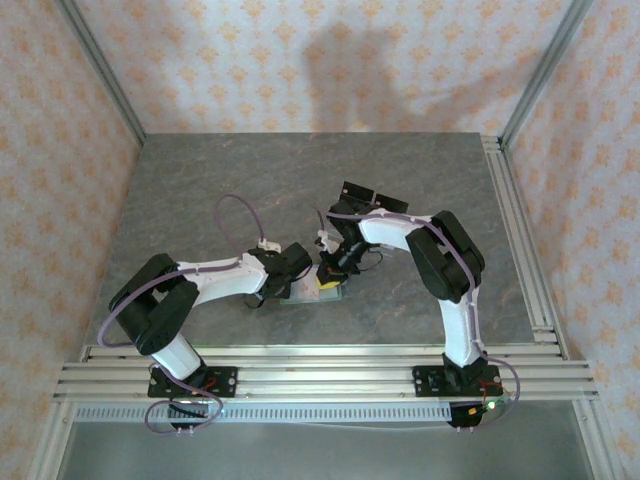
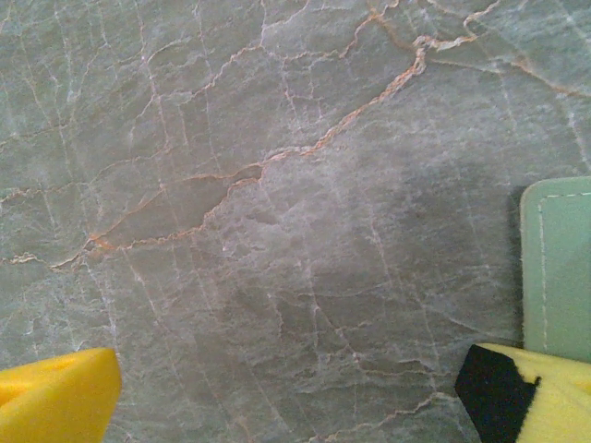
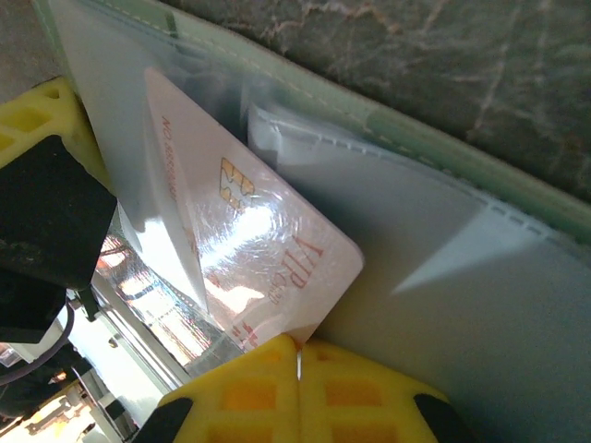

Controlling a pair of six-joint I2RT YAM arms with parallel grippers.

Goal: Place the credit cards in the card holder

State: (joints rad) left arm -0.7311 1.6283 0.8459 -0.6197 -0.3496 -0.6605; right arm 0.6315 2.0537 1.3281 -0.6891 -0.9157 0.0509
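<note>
Within walls (image 1: 300, 60) of pale orange-patterned paper and aluminium framing, the grey stone-look table (image 1: 200, 180) lies flat, veined and fairly smooth, so a thin thing lying on it would offer little edge to get under. Both arms reach to the near middle of it, where the card holder (image 1: 310, 297) lies open beneath them. A clear stand with black panels (image 1: 358, 192) sits just beyond, apart from the work.

The left end effector (image 2: 295, 406) hangs spread wide with nothing between its yellow pads. One pad is at the corner of the green card holder (image 2: 559, 268); whether it presses that corner down I cannot tell. The card holder (image 3: 443, 305) looks soft and floppy, with stitched pale pockets inside, and I judge it will shift or fold unless steadied near an edge.

The right end effector (image 3: 297, 378) is pinched tight on the near end of a credit card (image 3: 249, 231). It is pinkish-white and glossy with its chip face showing, and its far end lies against the inner pockets, seemingly under a clear sleeve. Light, stiff and slippery, the card is best held by that end and pushed along its length, so it neither bows nor slides from the pads.
</note>
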